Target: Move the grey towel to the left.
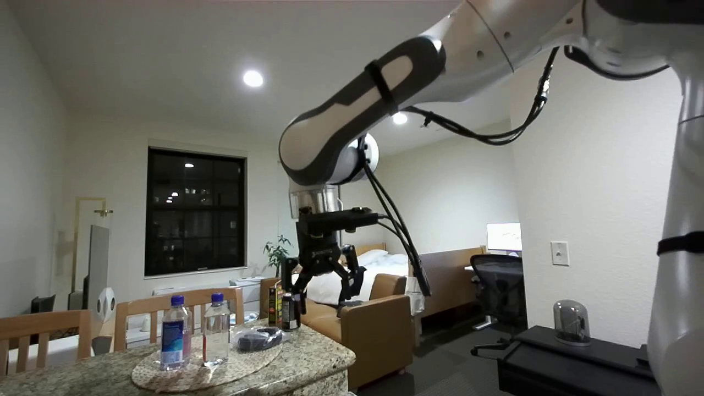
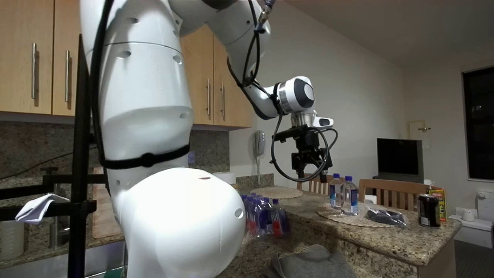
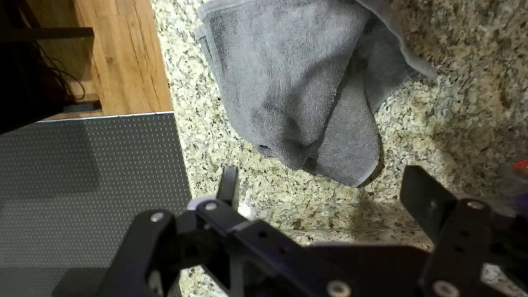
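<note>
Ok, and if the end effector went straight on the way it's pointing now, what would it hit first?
Likely the grey towel, at its lower edge in the wrist view; depth is unclear, so the open end effector might meet bare granite counter instead.

Wrist view: grey towel (image 3: 288,74) cut off at edge; red item (image 3: 522,165) at right clipped, blurred, unidentifiable.

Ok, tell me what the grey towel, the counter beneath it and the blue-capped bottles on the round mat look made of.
Grey towel: soft-looking matte cloth, perhaps microfibre or cotton; a short nap and loose folds show.
Counter: probably polished granite, judging by its speckles and a glare spot, though imitation is possible.
Bottles: likely clear, glossy plastic; the walls are see-through and catch highlights.
</note>
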